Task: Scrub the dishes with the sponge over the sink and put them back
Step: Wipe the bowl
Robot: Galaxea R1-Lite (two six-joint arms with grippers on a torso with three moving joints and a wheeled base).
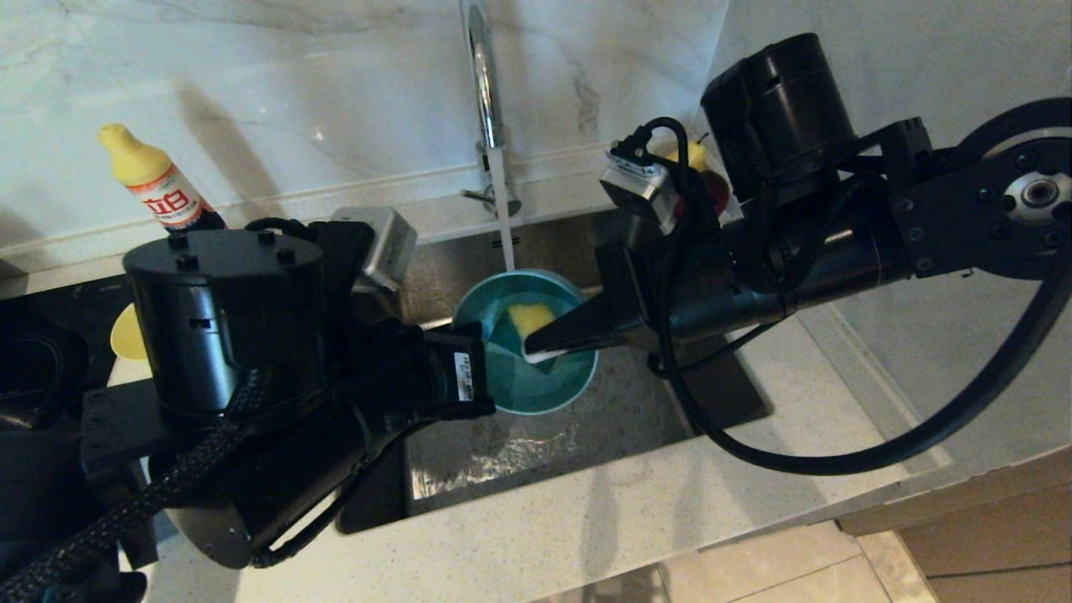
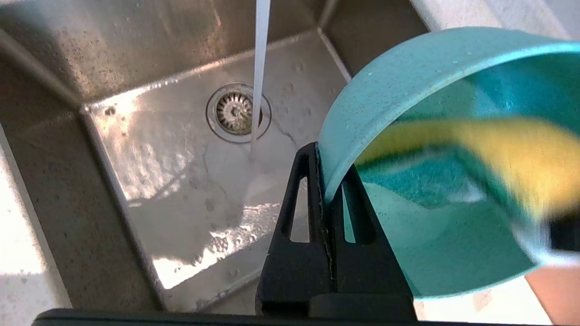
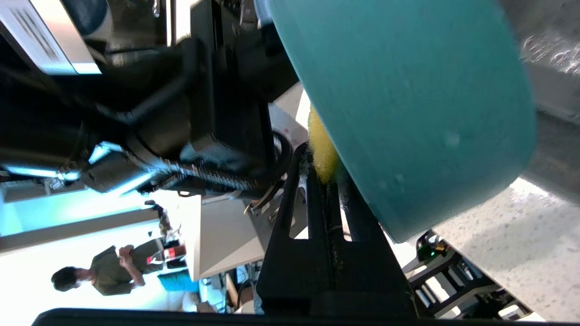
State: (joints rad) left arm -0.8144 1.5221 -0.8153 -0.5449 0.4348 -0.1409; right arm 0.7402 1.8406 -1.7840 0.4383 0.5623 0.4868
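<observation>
Over the steel sink point(image 1: 586, 435) point(image 2: 181, 181), my left gripper point(image 1: 483, 377) point(image 2: 324, 158) is shut on the rim of the teal-blue bowl point(image 1: 519, 385) point(image 2: 408, 81) point(image 3: 408, 113), holding it tilted. My right gripper point(image 1: 536, 345) point(image 3: 324, 167) reaches in from the right, shut on the sponge point(image 1: 530, 318) point(image 2: 521, 149) point(image 3: 321, 154). The sponge's yellow face lies inside the bowl. Water point(image 1: 502, 218) point(image 2: 260, 68) runs from the chrome tap point(image 1: 484, 75) just past the bowl's far rim, down beside the drain strainer point(image 2: 235, 111). A yellow bowl point(image 1: 127, 333) peeks out behind my left arm. The plate is out of view.
A yellow-capped detergent bottle point(image 1: 155, 180) stands against the back wall at the left. Fruit point(image 1: 695, 159) shows behind my right wrist. Pale speckled counter point(image 1: 628, 519) runs along the sink's front and right. A dark hob point(image 1: 50, 318) lies at the far left.
</observation>
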